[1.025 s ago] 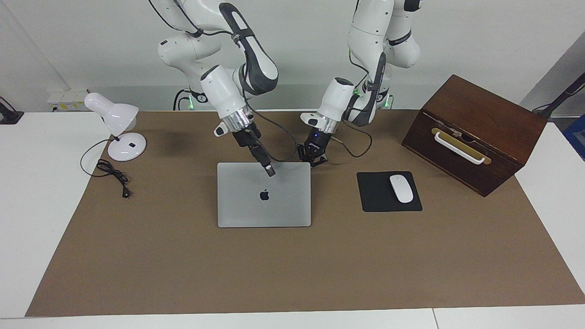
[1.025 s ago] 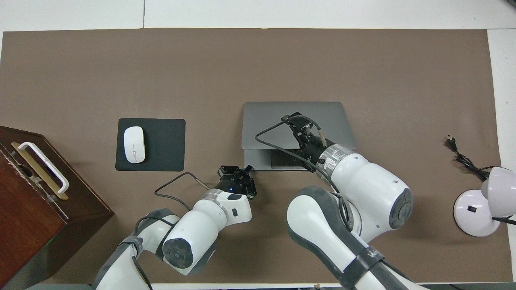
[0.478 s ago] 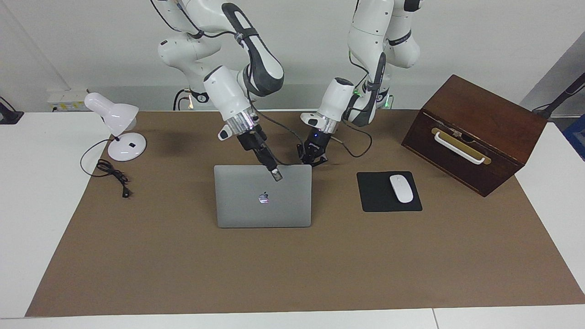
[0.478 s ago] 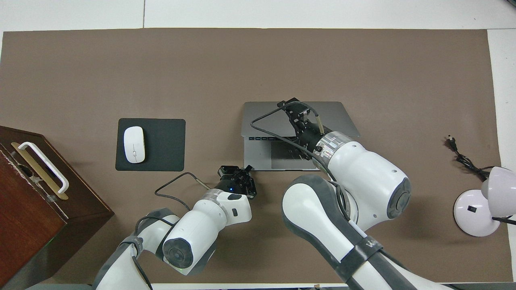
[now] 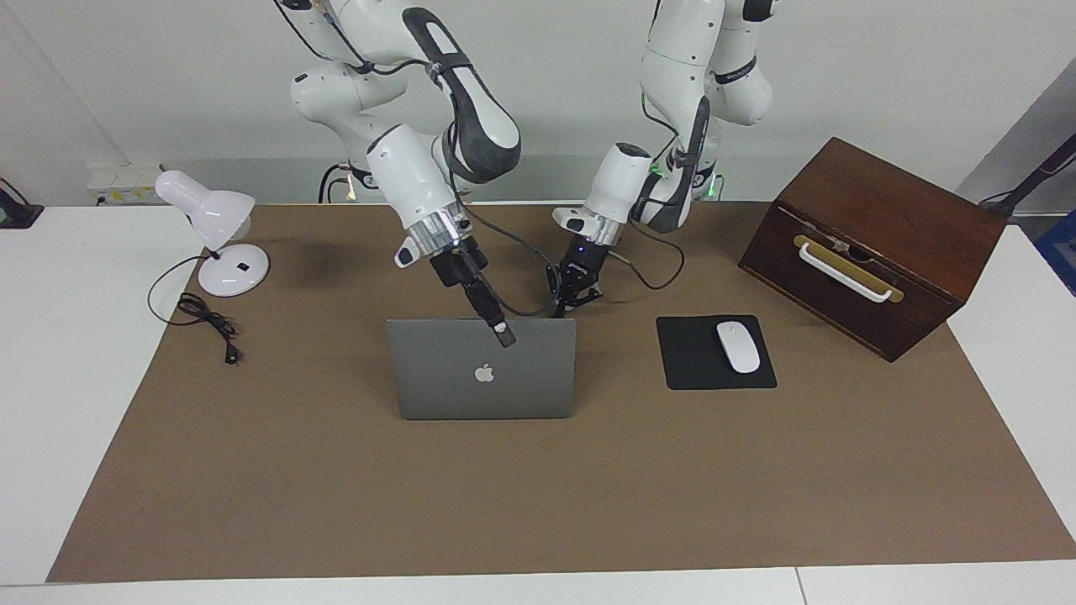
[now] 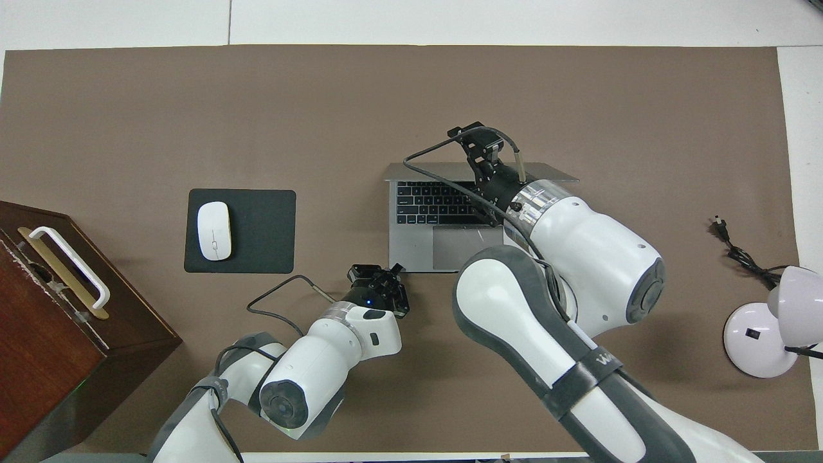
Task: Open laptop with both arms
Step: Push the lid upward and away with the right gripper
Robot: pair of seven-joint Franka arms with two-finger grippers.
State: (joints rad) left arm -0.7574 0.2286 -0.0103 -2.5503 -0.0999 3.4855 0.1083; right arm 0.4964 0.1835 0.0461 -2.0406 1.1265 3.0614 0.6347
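Count, from the right arm's end of the table to the left arm's: one white desk lamp, one loose black cable, one laptop, one black mouse pad carrying one white mouse, and one wooden box with one white handle. I have two arms and two grippers.

The laptop stands mid-table on the brown mat, hinged open, lid raised steeply.

My right gripper is at the lid's top edge, and one finger lies against the lid's outer face. I cannot tell whether the pair is clamped on the lid.

My left gripper is low at the base's corner nearest me, toward the left arm's end, with its fingers spread. I cannot tell whether it touches the base.

The facing view shows the lid's outer face and its one logo, and hides the inside. The overhead view shows one dark keyboard and one grey trackpad, the lid appearing only as a thin strip.
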